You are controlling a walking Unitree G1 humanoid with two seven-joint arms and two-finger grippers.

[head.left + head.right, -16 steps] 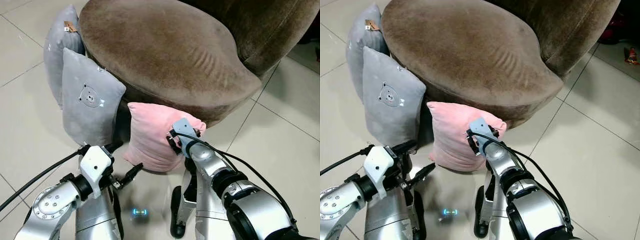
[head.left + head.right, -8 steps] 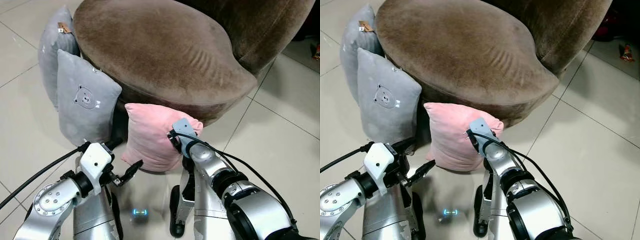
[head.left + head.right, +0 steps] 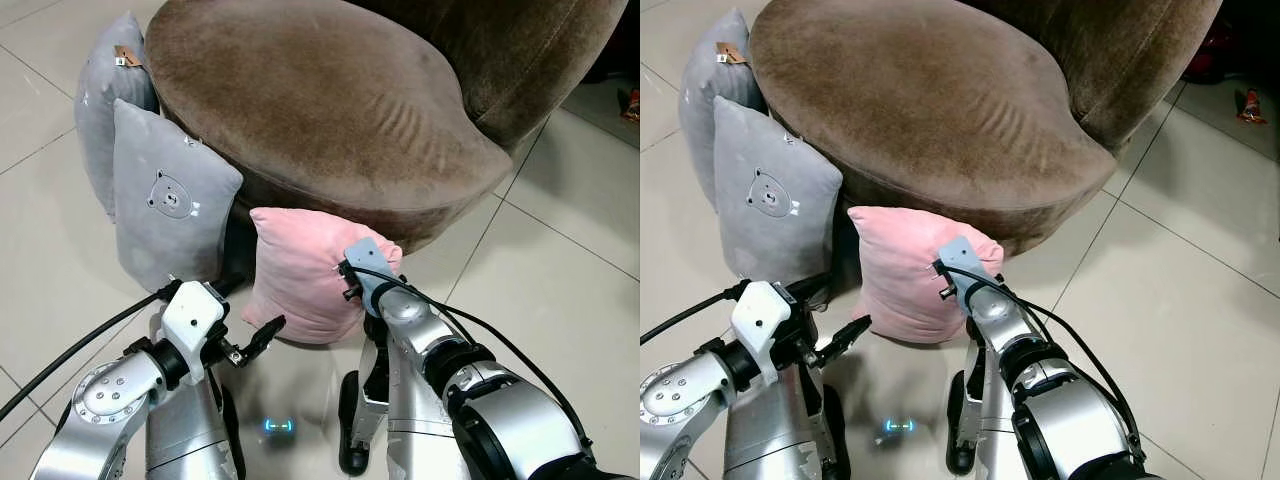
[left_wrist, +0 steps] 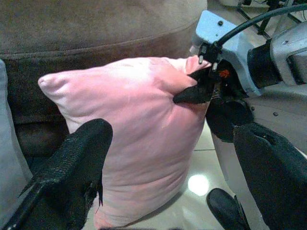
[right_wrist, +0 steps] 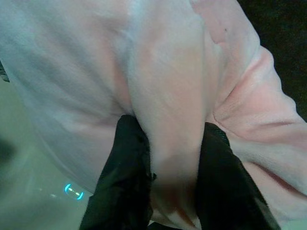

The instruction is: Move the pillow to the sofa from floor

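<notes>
The pink pillow (image 3: 300,275) stands on the tiled floor (image 3: 560,290), leaning against the front of the brown sofa (image 3: 330,100), just beside a grey bear pillow (image 3: 165,205) with another grey pillow (image 3: 105,110) behind that; I have my right gripper (image 5: 163,158) at its upper corner on the robot's right, and the right wrist view shows both black fingers (image 5: 127,172) pinching a fold of pink fabric between them, so I call that a firm hold on the pillow; my left gripper (image 3: 245,315) hangs low beside the pillow's other lower edge, fingers spread wide and touching nothing that I can make out; by my reckoning the task is only at its start: the grasp is made, but the pillow's base rests on the tiles and nothing has been raised; what is left is the lift, the carry up over the seat edge, and the release onto the cushion.
</notes>
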